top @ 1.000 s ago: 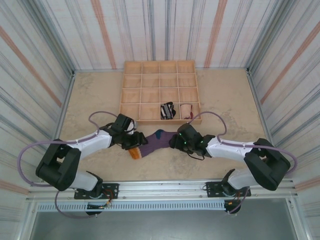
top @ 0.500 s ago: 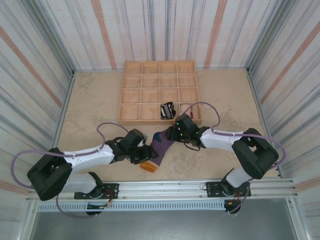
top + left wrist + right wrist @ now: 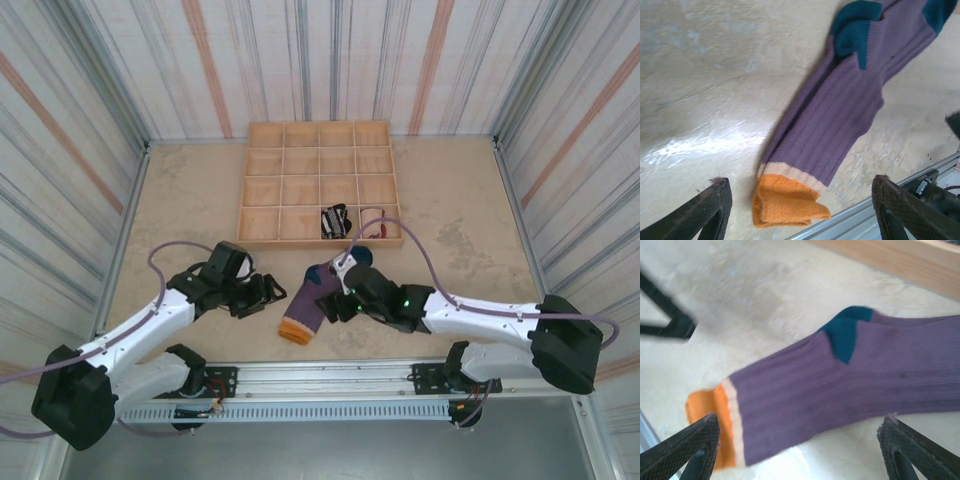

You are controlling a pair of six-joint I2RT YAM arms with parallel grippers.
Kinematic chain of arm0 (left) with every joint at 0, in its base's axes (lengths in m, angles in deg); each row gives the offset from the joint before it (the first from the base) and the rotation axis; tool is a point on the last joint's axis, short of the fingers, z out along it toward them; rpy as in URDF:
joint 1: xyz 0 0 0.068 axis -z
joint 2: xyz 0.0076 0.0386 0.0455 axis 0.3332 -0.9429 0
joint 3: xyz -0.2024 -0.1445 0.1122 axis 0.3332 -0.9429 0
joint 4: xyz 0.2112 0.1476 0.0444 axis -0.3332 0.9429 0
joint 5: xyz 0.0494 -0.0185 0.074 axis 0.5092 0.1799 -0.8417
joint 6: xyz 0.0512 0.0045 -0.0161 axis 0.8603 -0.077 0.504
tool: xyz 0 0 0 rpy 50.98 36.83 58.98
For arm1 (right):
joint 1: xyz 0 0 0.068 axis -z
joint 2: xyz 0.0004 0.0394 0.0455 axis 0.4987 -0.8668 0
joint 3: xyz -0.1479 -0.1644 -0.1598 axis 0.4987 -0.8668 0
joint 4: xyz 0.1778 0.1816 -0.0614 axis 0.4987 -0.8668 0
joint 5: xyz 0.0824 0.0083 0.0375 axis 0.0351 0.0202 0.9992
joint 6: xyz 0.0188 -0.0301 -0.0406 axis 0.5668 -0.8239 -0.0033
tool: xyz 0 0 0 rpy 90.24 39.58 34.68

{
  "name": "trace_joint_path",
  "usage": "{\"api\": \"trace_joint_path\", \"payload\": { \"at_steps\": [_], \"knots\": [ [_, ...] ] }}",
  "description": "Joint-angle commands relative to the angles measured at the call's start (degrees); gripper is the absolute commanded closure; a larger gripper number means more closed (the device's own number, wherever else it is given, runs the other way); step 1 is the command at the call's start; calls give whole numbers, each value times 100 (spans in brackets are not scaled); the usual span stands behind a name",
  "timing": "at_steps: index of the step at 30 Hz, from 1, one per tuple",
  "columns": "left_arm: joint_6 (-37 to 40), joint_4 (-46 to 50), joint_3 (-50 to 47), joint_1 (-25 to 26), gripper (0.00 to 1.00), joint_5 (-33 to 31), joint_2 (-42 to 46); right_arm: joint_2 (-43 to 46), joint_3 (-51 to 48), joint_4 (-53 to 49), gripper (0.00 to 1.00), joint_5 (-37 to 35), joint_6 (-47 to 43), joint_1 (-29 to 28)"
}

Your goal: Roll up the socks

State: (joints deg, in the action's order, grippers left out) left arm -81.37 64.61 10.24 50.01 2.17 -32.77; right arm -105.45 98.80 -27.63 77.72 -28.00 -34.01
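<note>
Now | purple sock [image 3: 308, 300]: flat, orange cuff, teal patches | left gripper [image 3: 800, 181], right gripper [image 3: 801, 418]: both wide

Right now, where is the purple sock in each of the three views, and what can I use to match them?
Top external: the purple sock lies slanted at lower centre, just in front of the wooden tray.
Left wrist: the sock runs from the top right corner down to bottom centre.
Right wrist: the sock crosses from the right edge to lower left.
Shared landmark: its orange end.
</note>
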Motion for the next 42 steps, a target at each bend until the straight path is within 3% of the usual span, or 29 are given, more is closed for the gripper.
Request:
{"api": "trace_joint_path", "payload": {
  "at_steps": [1,6,13,26,31,35,38,42],
  "knots": [
    [453,544,-4,-184,24,361,55,63,-169,49,17,-813,-424,-609],
    [515,656,137,-294,24,411,-51,-610,-68,403,21,-1871,-613,-1786],
    [524,585,174,-321,19,552,-142,-1783,430,474,24,-2576,-772,-2578],
    [497,659,189,-347,17,446,-107,-2944,908,883,32,-2711,-1178,-2634],
    [516,678,170,-357,17,463,-90,-3169,965,931,44,-2757,-1189,-2584],
    [489,630,121,-361,17,503,-60,-3113,928,928,68,-2727,-1103,-2509],
    [457,560,88,-365,18,517,-4,-2969,893,936,89,-2368,-1016,-2320],
    [337,415,25,-365,19,496,131,-2665,745,1082,100,-1492,-692,-1860]
  ]
}}
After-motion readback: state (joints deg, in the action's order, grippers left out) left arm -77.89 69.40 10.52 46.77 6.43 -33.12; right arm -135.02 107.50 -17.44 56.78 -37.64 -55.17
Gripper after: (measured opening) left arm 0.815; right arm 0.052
